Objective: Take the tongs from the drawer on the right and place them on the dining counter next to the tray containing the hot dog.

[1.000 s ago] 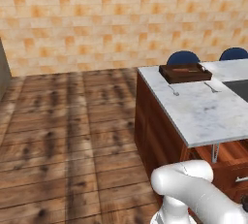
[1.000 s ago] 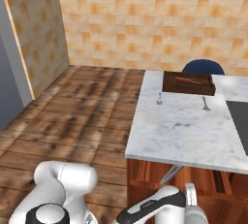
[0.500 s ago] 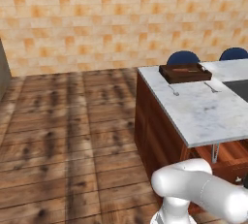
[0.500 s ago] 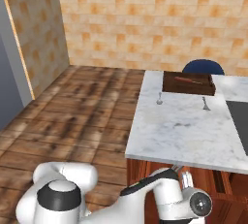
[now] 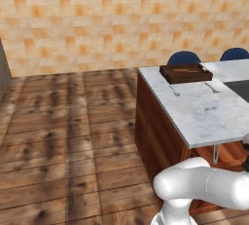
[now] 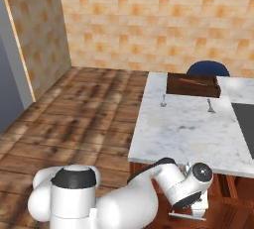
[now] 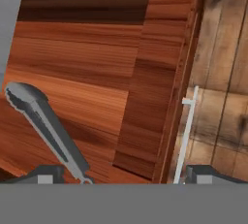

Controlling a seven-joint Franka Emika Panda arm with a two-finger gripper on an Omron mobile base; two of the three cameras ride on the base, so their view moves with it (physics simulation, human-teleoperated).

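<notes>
Tongs [image 7: 46, 126] lie at the left of the hand view, on the lighter wood floor of the open drawer [image 7: 97, 72], their scalloped tips toward the upper left and their joined end running down to the lower edge. The gripper [image 7: 125, 174] hangs just above them with its jaws spread wide and nothing between them: one dark fingertip [image 7: 46, 173] sits beside the tongs, the other [image 7: 208, 173] stands out past the drawer front. To the right of the tongs rises the drawer's reddish-brown front, and beyond it the short silver bar handle [image 7: 186, 136] shows over the plank floor [image 7: 223, 72].

In the right base view the white arm [image 6: 149, 193] bends low from the near left, under the near edge of the dining counter [image 6: 193, 129]. At the far side of that marbled top sits the dark brown tray [image 6: 193, 85] with the hot dog [image 6: 194, 81] in it. Two small silver utensils [image 6: 162, 101] lie on the stone just near of the tray, well apart from each other. A blue stool [image 6: 208, 68] stands behind the tray.
</notes>
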